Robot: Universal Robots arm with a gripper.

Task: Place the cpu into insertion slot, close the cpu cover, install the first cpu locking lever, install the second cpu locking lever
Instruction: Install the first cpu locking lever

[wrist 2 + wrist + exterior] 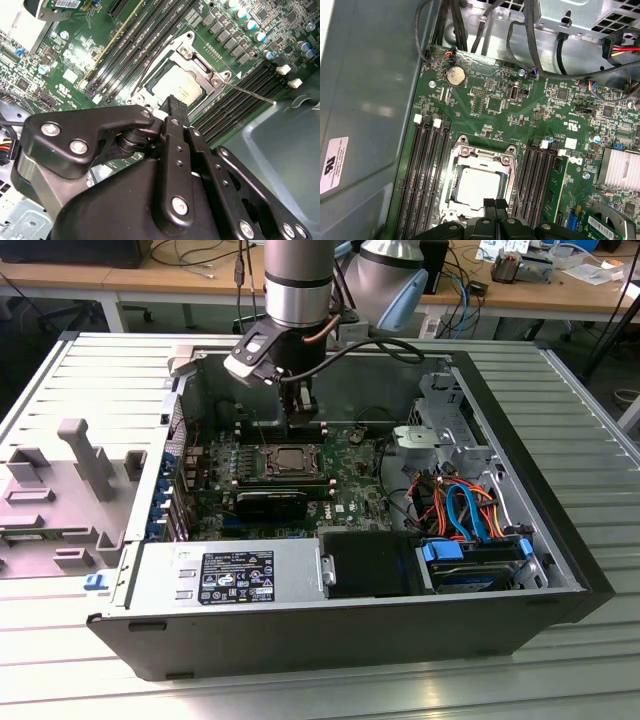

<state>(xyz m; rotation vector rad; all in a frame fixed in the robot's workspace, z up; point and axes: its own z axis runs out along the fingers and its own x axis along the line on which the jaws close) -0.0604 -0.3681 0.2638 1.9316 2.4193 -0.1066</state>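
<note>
End effector [495,206]: fingers together, empty, hovering just above edge of insertion slot [449,210]. Cpu [476,187] seated in slot, directly beyond fingertips. Cpu cover [480,162] looks down over it. Locking lever [250,93] sticks out free, so judged both levers undone. Memory slots [427,175] flank socket; chassis wall [365,100] close alongside; cables [545,60] well beyond.

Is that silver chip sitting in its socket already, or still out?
In. The cpu lies flat and square within the insertion slot, enclosed on its visible sides.
</note>
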